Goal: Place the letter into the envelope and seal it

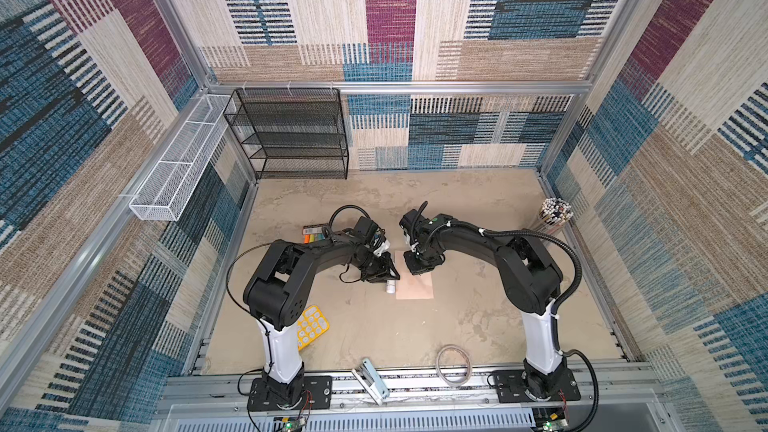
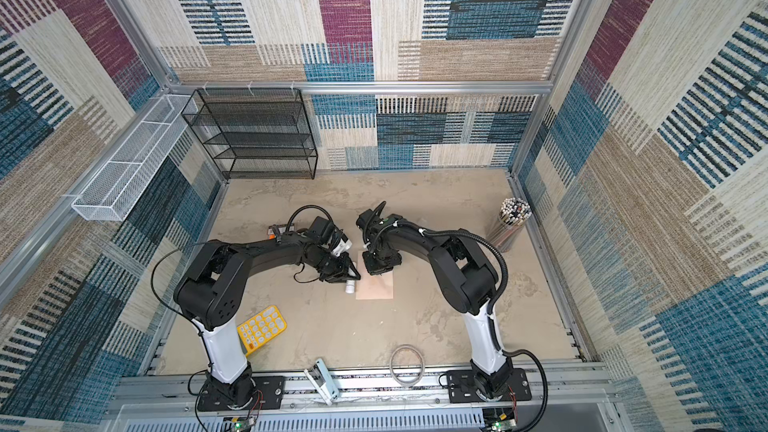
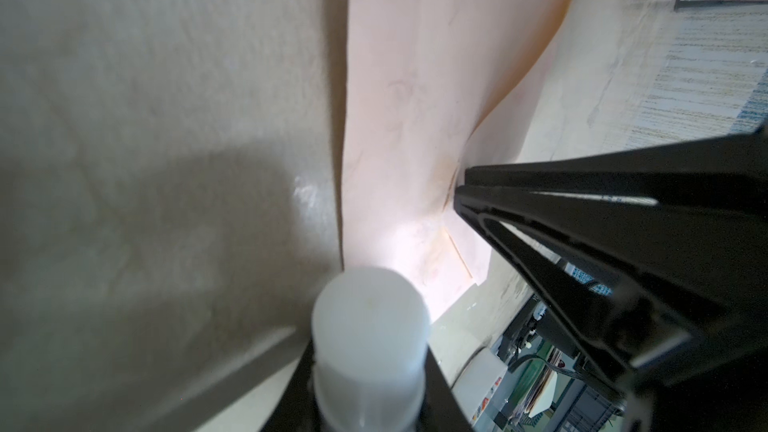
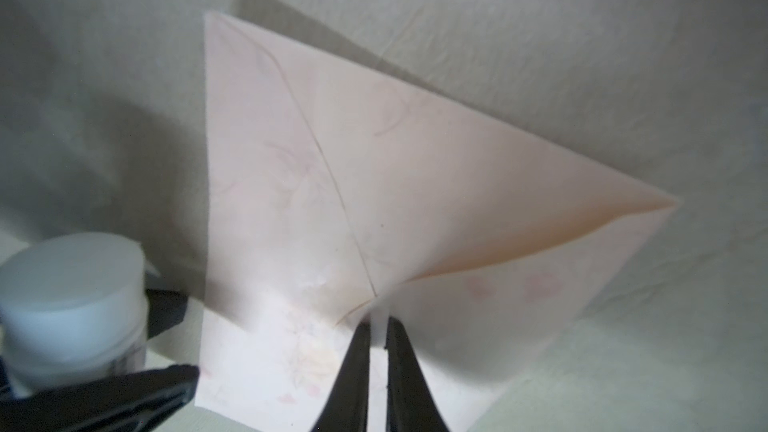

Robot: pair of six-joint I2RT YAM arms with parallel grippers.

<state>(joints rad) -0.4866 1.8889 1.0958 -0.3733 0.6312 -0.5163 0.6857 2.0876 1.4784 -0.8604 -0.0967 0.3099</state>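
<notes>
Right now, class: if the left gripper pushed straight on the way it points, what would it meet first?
Most likely the envelope: the left gripper holds a white cylinder whose end leads, aimed just inside the envelope's edge. Depth is unclear, so it could touch the table beside it instead.

Robot test cell, lab-type. An aluminium profile frame (image 1: 415, 87) boxes in the tabletop (image 1: 478, 317), and the walls are patterned carpet tiles (image 1: 390, 14). Left arm (image 1: 286, 268) and right arm (image 1: 525, 272) are bolted to a slotted rail (image 1: 415, 392) along the front edge. Black mesh rack (image 1: 291, 135) at the back left corner.
</notes>
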